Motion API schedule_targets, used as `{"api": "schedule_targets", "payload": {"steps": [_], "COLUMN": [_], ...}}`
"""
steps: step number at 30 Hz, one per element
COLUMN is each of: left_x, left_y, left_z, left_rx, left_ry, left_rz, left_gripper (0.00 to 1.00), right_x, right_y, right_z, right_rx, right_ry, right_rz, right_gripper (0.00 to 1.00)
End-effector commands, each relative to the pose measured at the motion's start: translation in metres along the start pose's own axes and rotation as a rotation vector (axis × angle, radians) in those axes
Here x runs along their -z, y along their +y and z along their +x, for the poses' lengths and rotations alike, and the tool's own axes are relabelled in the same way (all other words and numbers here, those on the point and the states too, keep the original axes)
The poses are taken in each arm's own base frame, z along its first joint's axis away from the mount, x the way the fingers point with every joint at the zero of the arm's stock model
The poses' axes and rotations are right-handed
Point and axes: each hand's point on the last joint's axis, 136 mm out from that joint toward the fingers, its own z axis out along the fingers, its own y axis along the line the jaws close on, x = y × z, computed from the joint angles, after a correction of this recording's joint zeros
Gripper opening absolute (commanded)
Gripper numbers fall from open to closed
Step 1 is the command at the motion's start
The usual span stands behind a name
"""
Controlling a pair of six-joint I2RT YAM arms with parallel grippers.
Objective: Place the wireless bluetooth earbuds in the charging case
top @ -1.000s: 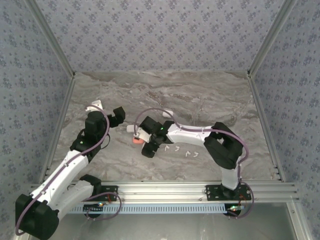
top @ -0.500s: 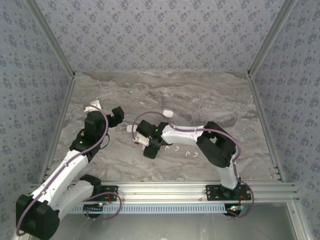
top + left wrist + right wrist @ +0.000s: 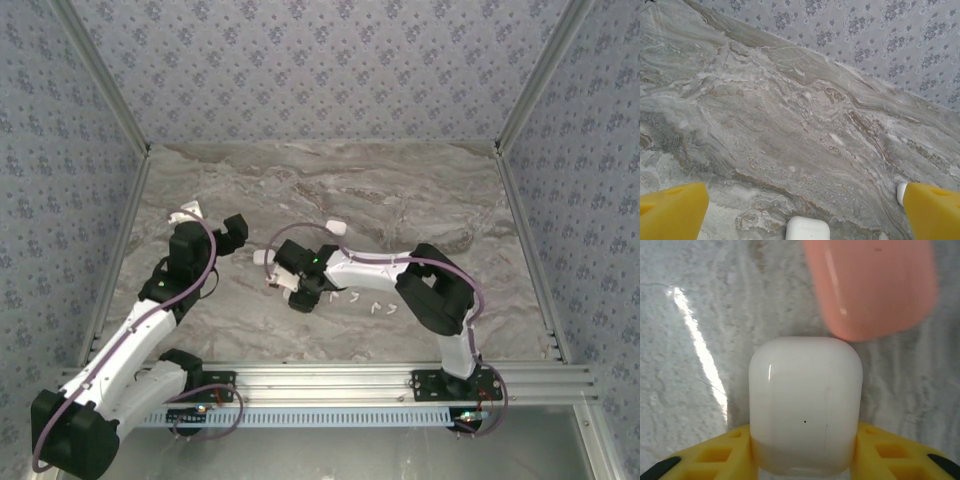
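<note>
Between the yellow fingers of the right end effector [image 3: 805,452], a smooth, rounded white case [image 3: 805,395] sits grasped, lid closed. A glossy salmon-pink case [image 3: 870,285] lies just beyond it. The left end effector [image 3: 802,205] hangs released over the marbled bench [image 3: 790,125]. Four white earbuds [image 3: 355,298] lie loose nearby. The right arm has shifted left since a second ago.

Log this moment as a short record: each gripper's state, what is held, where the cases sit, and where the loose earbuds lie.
left gripper: open, holding nothing
right gripper: shut on the white case
pink case: on the table just beyond the white case; cannot tell if they touch
second white case: on the table, on the far side of the right arm
white earbuds: four loose in a row on the table, on the near side of the right arm
</note>
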Motion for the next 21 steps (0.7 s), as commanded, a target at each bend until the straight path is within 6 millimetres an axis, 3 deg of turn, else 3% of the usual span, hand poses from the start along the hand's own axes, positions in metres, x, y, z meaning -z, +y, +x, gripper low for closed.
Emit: {"api": "schedule_targets", "payload": {"steps": [1, 8, 15, 21], "left_x": [0.011, 0.017, 0.035, 0.059], "left_y": [-0.017, -0.058, -0.136, -0.181], "left_z": [-0.026, -0.033, -0.029, -0.017], "left_rx": [-0.013, -0.066, -0.184, -0.185], "left_ry": [-0.03, 0.03, 0.212, 0.341], "left_rz": [0.049, 0.231, 0.608, 0.907], "left_gripper": [0.99, 0.94, 0.82, 0.78], "right_x": [0.044, 0.124, 0.211, 0.251], "right_y": [-0.021, -0.048, -0.081, -0.093], "right_z": [-0.021, -0.023, -0.02, -0.014], "right_rx": [-0.023, 0.004, 0.087, 0.181], "right_ry": [-0.152, -0.386, -0.606, -0.674], "right_rz": [0.071, 0.18, 0.373, 0.517], "right_gripper": [0.44, 0.43, 0.43, 0.43]}}
